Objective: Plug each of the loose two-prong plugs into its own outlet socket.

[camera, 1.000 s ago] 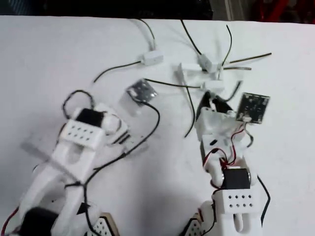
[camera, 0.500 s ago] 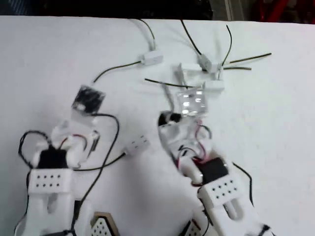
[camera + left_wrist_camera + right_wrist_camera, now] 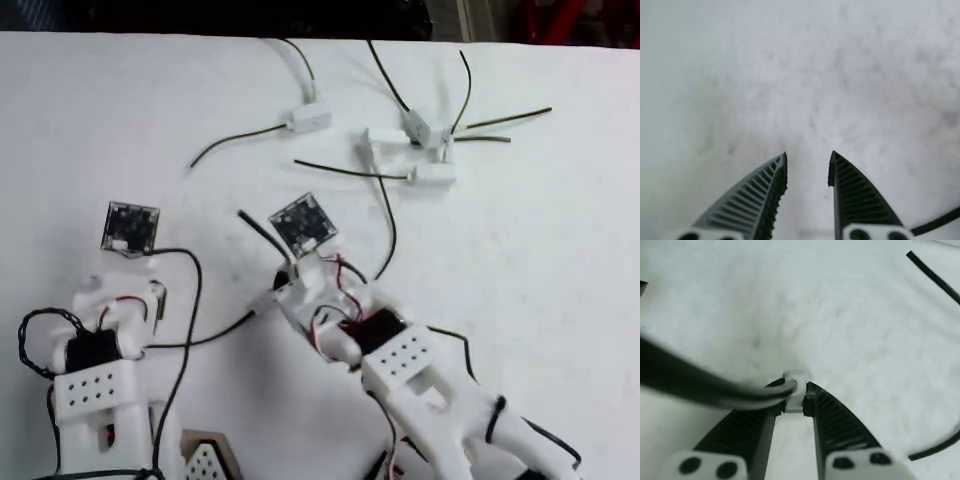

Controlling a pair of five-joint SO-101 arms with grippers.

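A blurred black cable (image 3: 700, 385) crosses in front of one finger of the right claw (image 3: 800, 389), whose jaws are clamped on a white plug (image 3: 794, 376) held up off the table (image 3: 850, 315); a thin wire (image 3: 932, 276) runs ahead of this claw and off to one side, and another wire (image 3: 937, 444) lies closer beside it; from above, the right arm (image 3: 405, 360) covers the plug; three white connectors with wires lie well beyond this claw: a lone connector (image 3: 308, 118), a second connector (image 3: 420, 128) and a third connector (image 3: 432, 174) near each other, with a white piece (image 3: 368, 148) just beside those two that I cannot make out; the left claw (image 3: 808, 162) hangs over bare table, jaws a little apart and holding nothing, a dark cable (image 3: 940, 222) just beside one finger
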